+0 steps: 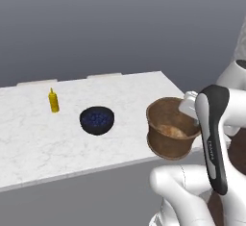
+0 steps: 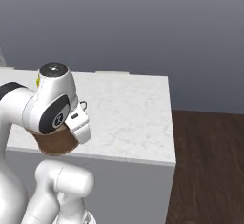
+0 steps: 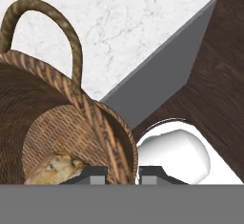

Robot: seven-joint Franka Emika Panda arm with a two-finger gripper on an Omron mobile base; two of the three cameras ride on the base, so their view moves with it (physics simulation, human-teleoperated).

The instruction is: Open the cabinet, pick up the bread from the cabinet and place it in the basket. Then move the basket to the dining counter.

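My gripper (image 3: 123,174) is shut on the rim of the brown woven basket (image 1: 170,129), with one fingertip inside the wall and one outside. The bread (image 3: 55,167), a golden-brown roll, lies on the basket's floor. The basket (image 2: 53,144) hangs at the near edge of the dining counter (image 1: 43,138), by its right end and partly out past the front edge. Its arched handle (image 3: 43,15) stands over the white marble top (image 3: 124,18). My arm covers most of the basket in the right base view. The cabinet is out of view.
A dark bowl of blueberries (image 1: 97,119) sits on the counter left of the basket, and a yellow bottle (image 1: 54,100) stands further left. Bare marble (image 2: 133,113) stretches to the counter's right end. Dark wood floor (image 2: 209,166) lies beyond it.
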